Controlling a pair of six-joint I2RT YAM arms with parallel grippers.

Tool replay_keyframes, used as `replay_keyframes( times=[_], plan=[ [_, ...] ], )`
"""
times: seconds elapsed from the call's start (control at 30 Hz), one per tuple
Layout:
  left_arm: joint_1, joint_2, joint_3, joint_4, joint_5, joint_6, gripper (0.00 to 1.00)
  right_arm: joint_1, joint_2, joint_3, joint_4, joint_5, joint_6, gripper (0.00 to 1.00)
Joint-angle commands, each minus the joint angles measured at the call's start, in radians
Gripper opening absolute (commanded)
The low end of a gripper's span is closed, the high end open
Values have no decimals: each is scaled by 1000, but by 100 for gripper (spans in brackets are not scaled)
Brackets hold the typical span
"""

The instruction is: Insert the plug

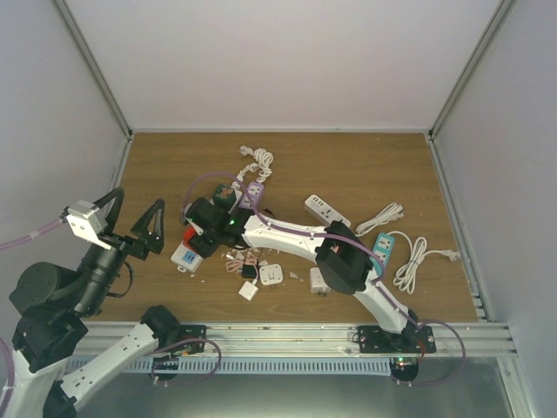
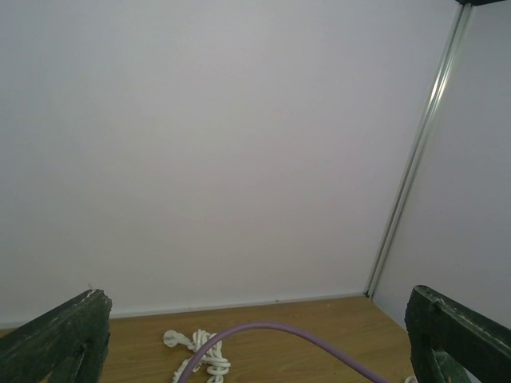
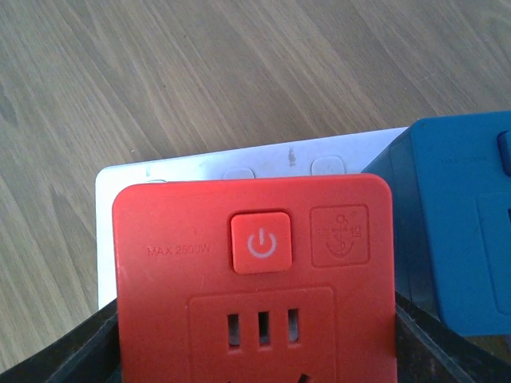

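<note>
Soft, even light – white walls (image 1: 278, 61) bright, shadows faint; red socket cube (image 3: 254, 263) sharp, top view slightly soft.

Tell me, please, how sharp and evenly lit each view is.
Top external: soft, even light, no glare, but the white adapters on the table are too coarse to read. Left wrist: flat light on a bare wall, fingers dark in the corners. Right wrist: the red power strip is sharp, its print legible.
</note>
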Motion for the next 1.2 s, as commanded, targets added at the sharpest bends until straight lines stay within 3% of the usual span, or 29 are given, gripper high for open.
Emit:
replay_keyframes(
  times=[0.0,0.57,1.17],
  plan=[
    [0,3,-13,51,-4,-3,99,3,63,9,-107,63,15,35],
    [1,3,-15,51,-9,0,99,3,84,61,-222,137,12,35],
    [0,17,-11,52,-10,3,99,-19,53,101,-321,-52,-151,35]
  ],
)
